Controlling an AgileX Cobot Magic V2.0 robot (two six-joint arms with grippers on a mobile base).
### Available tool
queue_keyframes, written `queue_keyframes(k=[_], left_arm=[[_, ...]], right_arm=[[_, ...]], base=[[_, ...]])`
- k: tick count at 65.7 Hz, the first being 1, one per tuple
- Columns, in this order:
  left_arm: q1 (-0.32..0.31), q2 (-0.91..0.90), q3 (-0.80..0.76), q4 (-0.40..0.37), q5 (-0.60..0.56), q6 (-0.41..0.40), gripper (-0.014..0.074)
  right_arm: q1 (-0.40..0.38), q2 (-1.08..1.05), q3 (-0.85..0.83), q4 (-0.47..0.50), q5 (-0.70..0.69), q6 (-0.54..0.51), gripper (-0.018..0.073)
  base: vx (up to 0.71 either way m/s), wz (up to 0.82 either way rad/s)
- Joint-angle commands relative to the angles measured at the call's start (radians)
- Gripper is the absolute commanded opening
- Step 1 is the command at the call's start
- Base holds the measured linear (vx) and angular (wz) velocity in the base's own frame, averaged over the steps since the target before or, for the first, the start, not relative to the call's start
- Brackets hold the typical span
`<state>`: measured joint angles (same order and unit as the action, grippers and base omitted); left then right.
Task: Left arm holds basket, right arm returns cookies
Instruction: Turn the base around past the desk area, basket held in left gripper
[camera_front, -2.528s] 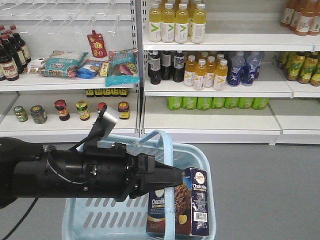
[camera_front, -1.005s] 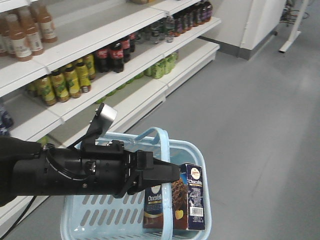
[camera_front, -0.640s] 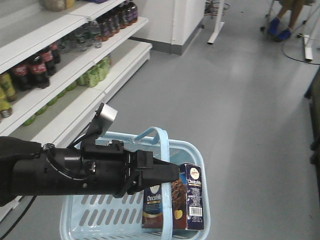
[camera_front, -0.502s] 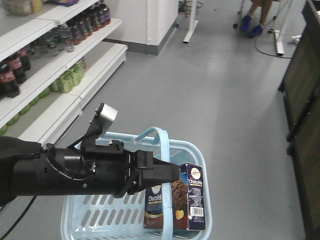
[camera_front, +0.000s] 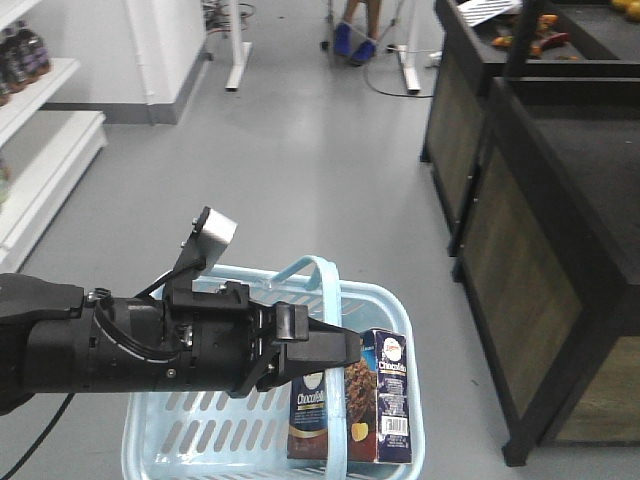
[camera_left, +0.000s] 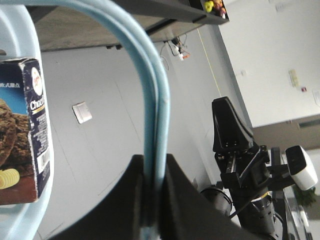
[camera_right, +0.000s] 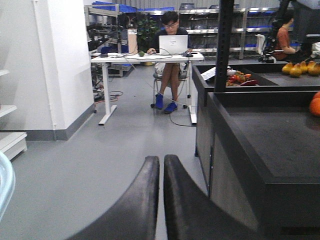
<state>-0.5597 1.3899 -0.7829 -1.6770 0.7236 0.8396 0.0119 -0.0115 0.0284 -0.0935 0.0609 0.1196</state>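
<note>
A smooth grey floor (camera_front: 300, 150) runs past a white pillar (camera_right: 60, 65) and white shelving (camera_front: 45, 170) on the left. Dark wood-panelled display stands (camera_front: 560, 260) line the right, holding orange fruit (camera_right: 300, 67). Further back a person (camera_right: 170, 30) sits with a laptop (camera_right: 173, 44) at a white desk (camera_right: 145, 57), before racks of blue bins (camera_right: 120, 7). The light is even and bright.

Dark produce stand (camera_front: 530, 280), white shelving (camera_front: 40, 190), seated person (camera_right: 169, 75) at white desk (camera_right: 125, 57)
</note>
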Motion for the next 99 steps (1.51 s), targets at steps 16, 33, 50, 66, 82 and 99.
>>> queue_keyframes(k=[16,33,50,66,82,99], left_arm=[[-0.006,-0.041,-0.038,-0.102,0.05,0.009,-0.0003],[-0.006,-0.041,-0.038,-0.102,0.05,0.009,-0.0003],[-0.006,-0.041,-0.038,-0.102,0.05,0.009,-0.0003],[-0.006,-0.041,-0.038,-0.102,0.05,0.009,-0.0003],[-0.006,-0.041,-0.038,-0.102,0.05,0.009,-0.0003],[-0.006,-0.041,-0.038,-0.103,0.05,0.009,-0.0003]], right_arm=[[-0.002,-0.012,0.017,-0.009,-0.07,-0.007,-0.0011],[-0.002,-0.012,0.017,-0.009,-0.07,-0.007,-0.0011],[-0.002,-0.012,0.017,-0.009,-0.07,-0.007,-0.0011],[-0.002,-0.012,0.017,-0.009,-0.07,-0.007,-0.0011],[-0.002,-0.012,0.017,-0.009,-0.07,-0.007,-0.0011],[-0.002,-0.012,0.017,-0.009,-0.07,-0.007,-0.0011]], base=[[0.18,-0.36],[0.26,-0.08],[0.32,0.03],[0.34,0.05],[0.35,0.04],[0.35,0.04]])
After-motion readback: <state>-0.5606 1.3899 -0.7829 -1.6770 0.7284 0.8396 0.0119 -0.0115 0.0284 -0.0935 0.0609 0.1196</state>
